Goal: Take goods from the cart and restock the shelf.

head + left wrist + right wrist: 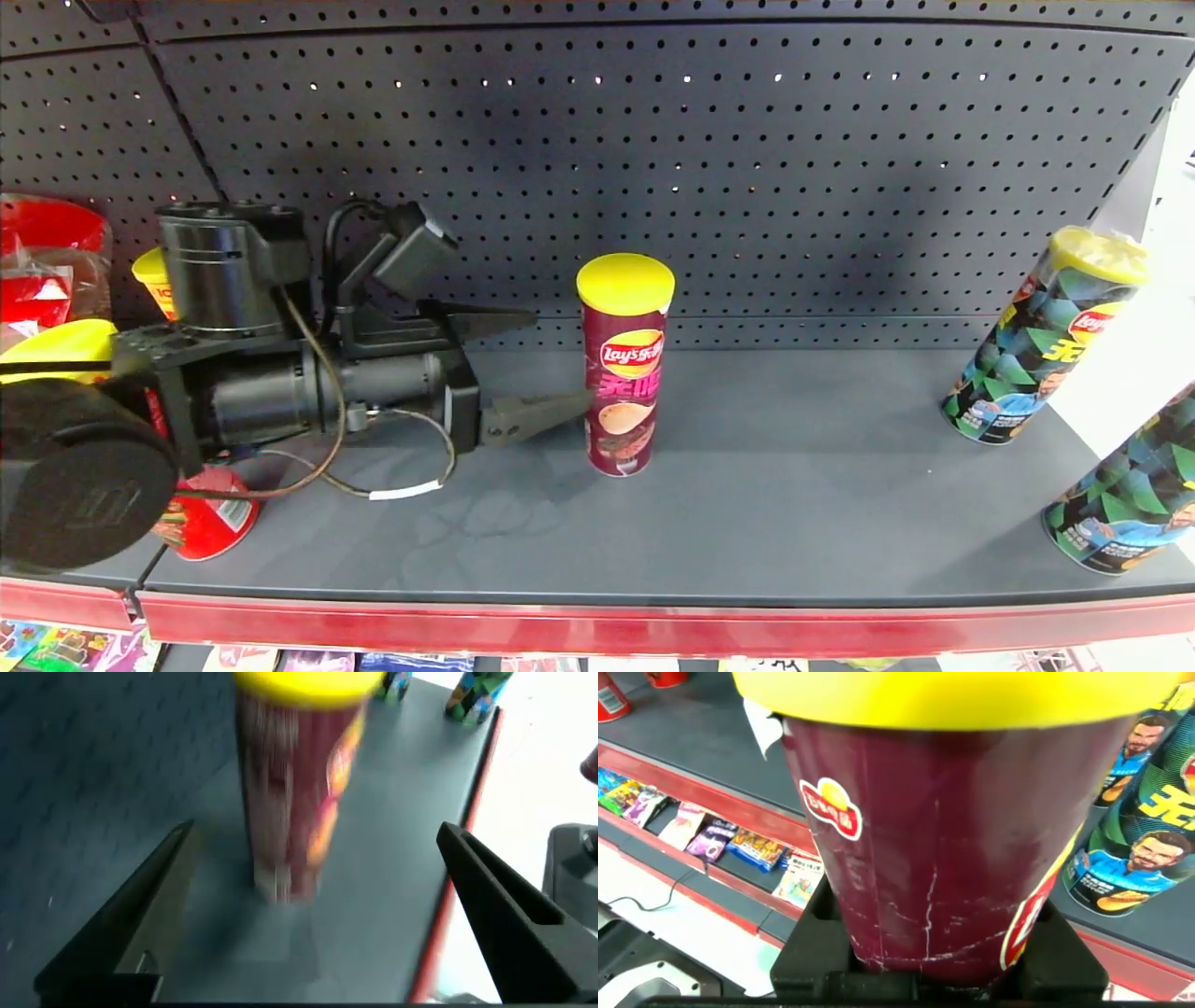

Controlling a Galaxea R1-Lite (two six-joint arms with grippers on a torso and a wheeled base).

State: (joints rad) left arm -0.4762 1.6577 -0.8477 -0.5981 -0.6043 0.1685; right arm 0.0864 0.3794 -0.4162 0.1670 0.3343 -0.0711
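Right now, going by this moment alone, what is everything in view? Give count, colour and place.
maroon cardboard chip can with yellow lid: one, upright mid-shelf, just ahead of the left gripper, untouched
second maroon chip can: one, yellow lid, held off the shelf
green-and-black patterned chip cans: two, yellow lids, shelf's right end
red snack tubs: several, partly hidden, shelf's left end
dark grey metal shelf: one, red front edge, pegboard back
colourful snack packets: several, lower shelf
left gripper: one, black, open, over the shelf
right gripper: one, black, shut on the second maroon chip can
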